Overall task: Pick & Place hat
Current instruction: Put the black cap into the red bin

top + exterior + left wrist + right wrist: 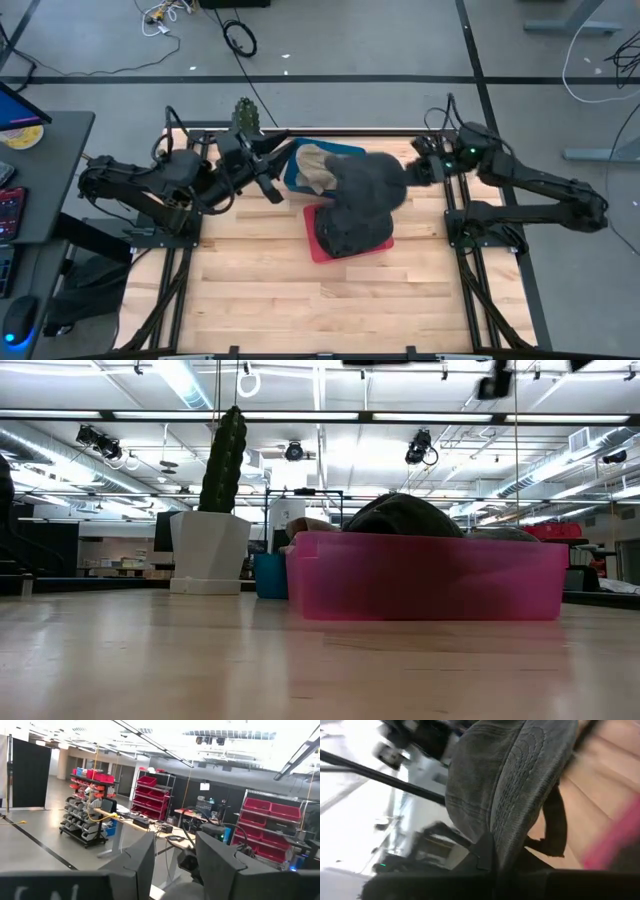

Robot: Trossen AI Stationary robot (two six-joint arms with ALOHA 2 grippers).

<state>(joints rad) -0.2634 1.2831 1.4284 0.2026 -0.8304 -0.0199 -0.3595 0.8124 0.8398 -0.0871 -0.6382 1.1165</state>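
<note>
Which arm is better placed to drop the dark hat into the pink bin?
The right. Its gripper is clamped on the dark hat above the pink bin; the left gripper is open and empty.

Hat (pixel 372 182) over bin (pixel 352 246) at bench (pixel 260 290) centre; second bin (pixel 293 172) behind it, cactus (pixel 245 112) at left rear corner.

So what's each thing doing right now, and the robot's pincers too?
Dark grey hat: held up over the bins by the right pincer.
Right pincer: shut on that hat.
Left pincer: open, empty, lifted by the blue bin.
Pink bin: holding dark hats.
Blue bin: holding a tan hat.
</note>
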